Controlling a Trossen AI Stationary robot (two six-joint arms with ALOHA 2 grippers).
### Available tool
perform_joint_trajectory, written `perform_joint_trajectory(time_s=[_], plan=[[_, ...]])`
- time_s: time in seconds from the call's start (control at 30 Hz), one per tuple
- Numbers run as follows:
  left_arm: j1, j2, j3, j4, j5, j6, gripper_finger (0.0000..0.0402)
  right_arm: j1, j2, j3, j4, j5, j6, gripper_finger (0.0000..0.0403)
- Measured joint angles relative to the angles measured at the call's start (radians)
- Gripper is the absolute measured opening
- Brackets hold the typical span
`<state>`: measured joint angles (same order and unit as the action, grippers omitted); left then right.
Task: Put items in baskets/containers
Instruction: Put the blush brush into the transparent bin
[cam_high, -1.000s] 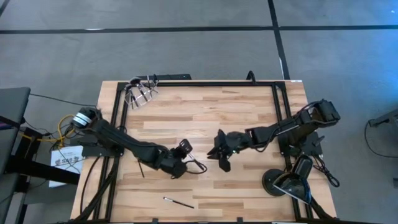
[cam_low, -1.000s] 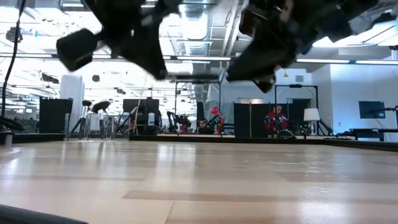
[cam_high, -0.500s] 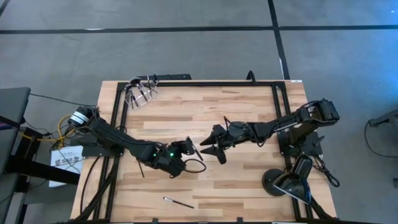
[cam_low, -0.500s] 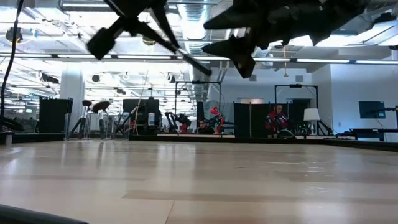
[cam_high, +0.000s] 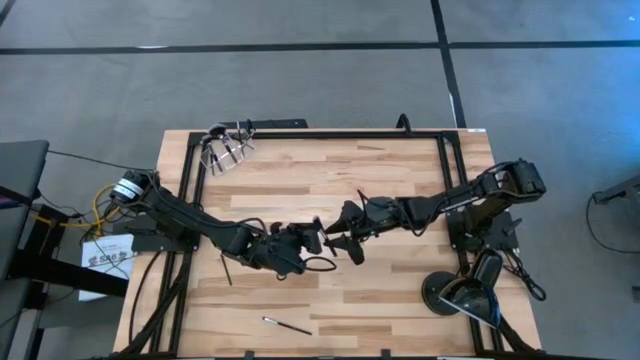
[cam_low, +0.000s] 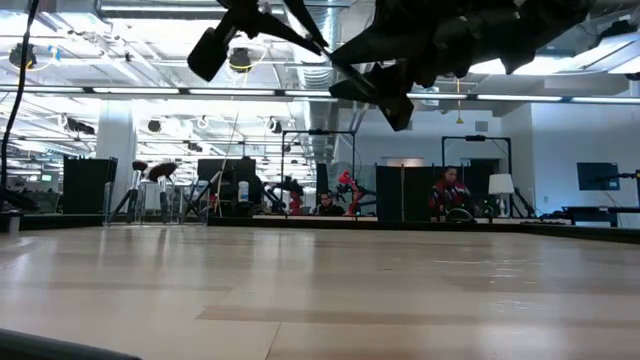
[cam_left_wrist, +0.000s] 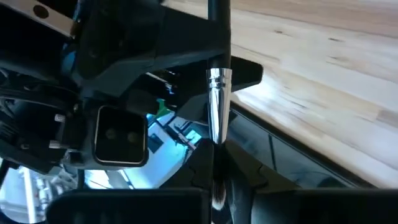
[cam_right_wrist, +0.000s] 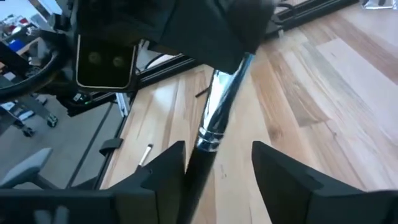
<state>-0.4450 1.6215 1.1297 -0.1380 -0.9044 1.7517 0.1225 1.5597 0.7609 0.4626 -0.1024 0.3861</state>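
Since half a second ago, left gripper (cam_high: 312, 238) shifted rightward over the light wooden desk (cam_high: 400, 175), meeting the right gripper (cam_high: 334, 240) at mid-desk, above the surface. Clamped on a slim dark-handled makeup brush with silvery ferrule (cam_left_wrist: 218, 118) from the left, with the right gripper's fingers (cam_right_wrist: 163, 163) spread on either side of the handle. Far back-left: small clear plastic cup (cam_high: 222, 150) holding brushes; near the front edge, another slim brush (cam_high: 286, 325) lying flat.
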Motion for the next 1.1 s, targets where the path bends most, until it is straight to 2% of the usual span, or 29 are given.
perform_joint_trajectory(time_s=[0.23,0.3,0.47,0.6,0.7,0.93,1.1], plan=[[0.001,0.001,0.0,0.027,0.007,0.02,0.0018,0.0,0.0,0.0,0.009,-0.003,-0.056,0.0139],[0.001,0.001,0.0,0.031,0.007,0.02,0.0019,0.001,0.0,0.0,0.017,-0.004,-0.078,0.0116],[-0.002,0.001,0.0,0.028,0.006,-0.014,0.0021,-0.001,0.0,-0.001,0.002,-0.01,-0.118,0.0031],[-0.001,0.001,0.0,0.029,0.012,-0.096,0.0032,-0.007,0.0,-0.002,0.001,-0.013,-0.127,0.0031],[0.001,0.001,0.0,0.032,0.008,-0.264,0.0049,-0.009,0.0,-0.002,-0.001,-0.013,-0.135,0.0031],[0.017,-0.033,0.002,0.04,-0.008,-0.957,0.0087,-0.017,-0.049,-0.002,-0.003,0.019,-0.215,0.0031],[0.045,-0.114,0.001,0.025,-0.005,-1.318,0.0108,-0.023,-0.124,0.001,-0.037,0.103,-0.3,0.0031]])
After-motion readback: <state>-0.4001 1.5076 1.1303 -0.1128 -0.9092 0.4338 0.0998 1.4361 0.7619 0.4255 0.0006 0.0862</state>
